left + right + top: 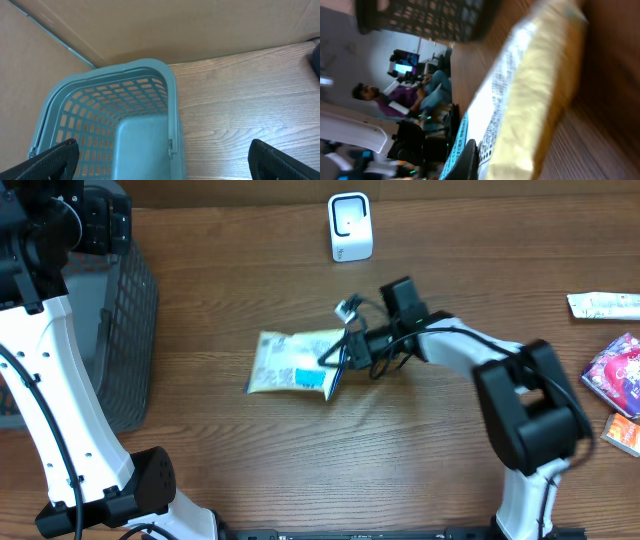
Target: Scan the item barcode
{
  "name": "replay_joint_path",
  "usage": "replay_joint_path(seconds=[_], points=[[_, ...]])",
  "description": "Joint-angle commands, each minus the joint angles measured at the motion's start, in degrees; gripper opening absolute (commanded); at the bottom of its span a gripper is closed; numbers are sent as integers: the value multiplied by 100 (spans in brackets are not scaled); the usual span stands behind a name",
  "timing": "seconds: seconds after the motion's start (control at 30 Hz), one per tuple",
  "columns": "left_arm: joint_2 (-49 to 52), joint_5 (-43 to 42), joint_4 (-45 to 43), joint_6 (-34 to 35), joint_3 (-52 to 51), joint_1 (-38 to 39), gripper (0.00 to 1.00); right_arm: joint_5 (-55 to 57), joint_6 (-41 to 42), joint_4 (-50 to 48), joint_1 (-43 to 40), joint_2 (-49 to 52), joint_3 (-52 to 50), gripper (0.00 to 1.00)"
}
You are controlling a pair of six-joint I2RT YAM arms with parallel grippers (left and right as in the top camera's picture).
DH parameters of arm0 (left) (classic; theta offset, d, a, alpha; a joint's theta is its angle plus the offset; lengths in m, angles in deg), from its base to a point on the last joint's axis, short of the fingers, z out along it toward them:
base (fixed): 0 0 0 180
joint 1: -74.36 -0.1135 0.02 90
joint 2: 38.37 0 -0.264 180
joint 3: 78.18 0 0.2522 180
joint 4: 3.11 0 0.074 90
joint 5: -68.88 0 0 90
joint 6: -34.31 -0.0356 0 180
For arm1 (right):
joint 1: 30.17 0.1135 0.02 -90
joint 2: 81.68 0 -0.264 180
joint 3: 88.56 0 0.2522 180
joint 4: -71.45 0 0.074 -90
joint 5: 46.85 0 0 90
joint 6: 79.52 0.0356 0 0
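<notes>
Golden-yellow plastic packet (295,362), flat and crinkled, with a white printed label and a blue patch at its right end, is held up above the wooden table (230,440), nearer than the white scanner (350,227). The right gripper (338,362) is clamped on the packet's right edge. Left of the scanner, the left gripper (167,162) hangs with fingers wide apart over a teal slotted basket (100,100).
</notes>
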Motion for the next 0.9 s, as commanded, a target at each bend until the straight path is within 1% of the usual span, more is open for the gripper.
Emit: replay_joint_path(seconds=[0.0, 0.1, 0.2, 0.33, 0.37, 0.5, 0.67, 0.77, 0.87], points=[[50, -61, -20, 83, -20, -31, 100, 168, -573, -22, -175, -1049, 4, 4], [50, -61, -20, 83, -20, -33, 100, 933, -791, 149, -203, -1453, 4, 4], [50, -61, -20, 83, -20, -33, 100, 1375, -1198, 492, -203, -1683, 4, 4], [50, -61, -20, 83, -20, -31, 100, 1829, -1357, 1058, -201, -1714, 4, 4], [50, -61, -20, 83, -20, -33, 100, 2118, -1523, 1401, -181, -1714, 4, 4], [50, -61, -20, 83, -20, -33, 100, 2559, -2039, 1937, -133, -1714, 4, 4], [50, -61, -20, 83, -20, -31, 100, 2741, -1982, 2455, -216, -1714, 2, 4], [50, -61, -20, 83, -20, -33, 100, 3412, -1746, 2830, -275, -1714, 2, 4], [50, -61, -20, 83, -20, -33, 100, 3969, -1718, 3237, -289, -1711, -2, 4]])
